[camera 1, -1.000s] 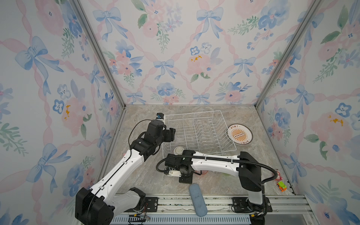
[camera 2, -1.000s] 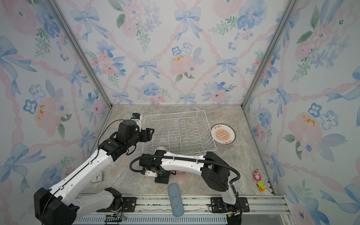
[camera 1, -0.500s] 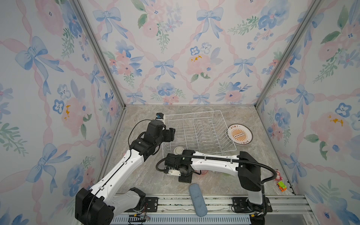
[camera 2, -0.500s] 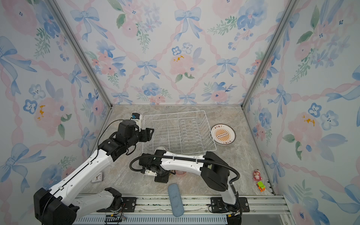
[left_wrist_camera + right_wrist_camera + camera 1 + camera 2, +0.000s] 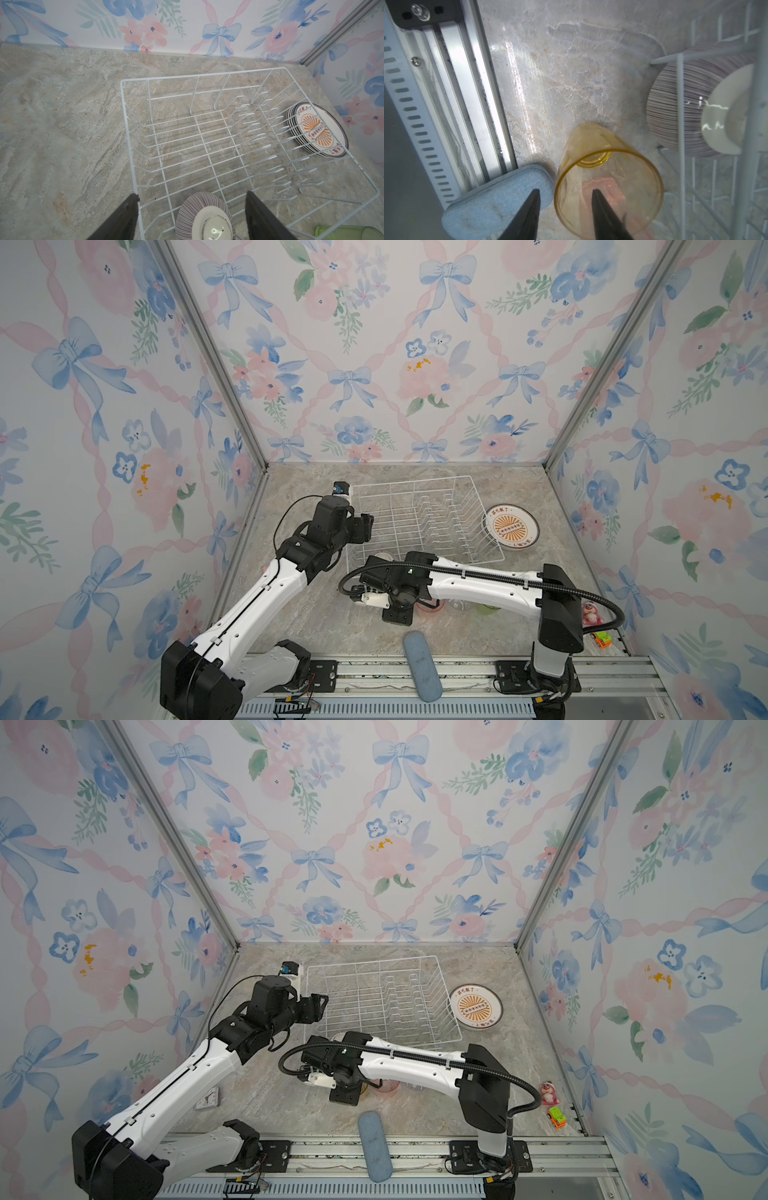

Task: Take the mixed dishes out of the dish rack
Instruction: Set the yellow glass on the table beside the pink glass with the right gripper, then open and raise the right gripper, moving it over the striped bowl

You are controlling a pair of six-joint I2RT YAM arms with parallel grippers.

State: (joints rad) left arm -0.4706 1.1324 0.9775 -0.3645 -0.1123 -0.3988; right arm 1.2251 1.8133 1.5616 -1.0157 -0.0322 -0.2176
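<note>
The white wire dish rack (image 5: 415, 518) (image 5: 374, 998) (image 5: 199, 76) holds one dish, a purple-striped bowl (image 5: 199, 209) (image 5: 675, 104) lying upside down in its near left corner. My left gripper (image 5: 192, 197) (image 5: 365, 526) hovers open above that bowl. My right gripper (image 5: 564, 191) is open in front of the rack, one finger inside and one outside the rim of an upright yellow tumbler (image 5: 591, 145) on the table. Pink (image 5: 430, 608), clear (image 5: 459, 605) and green (image 5: 484, 608) tumblers stand in a row under the right arm. A stack of teal-rimmed plates (image 5: 510, 526) (image 5: 318, 131) lies right of the rack.
A blue-grey pad (image 5: 422, 664) (image 5: 496, 205) lies over the front rail, close to the right gripper. A small white clock (image 5: 206, 1098) sits at the front left, and small toys (image 5: 590, 614) at the front right.
The right gripper's jaws have parted and let go of the yellow tumbler's rim. The right gripper has risen a little; the left arm stays where it was.
</note>
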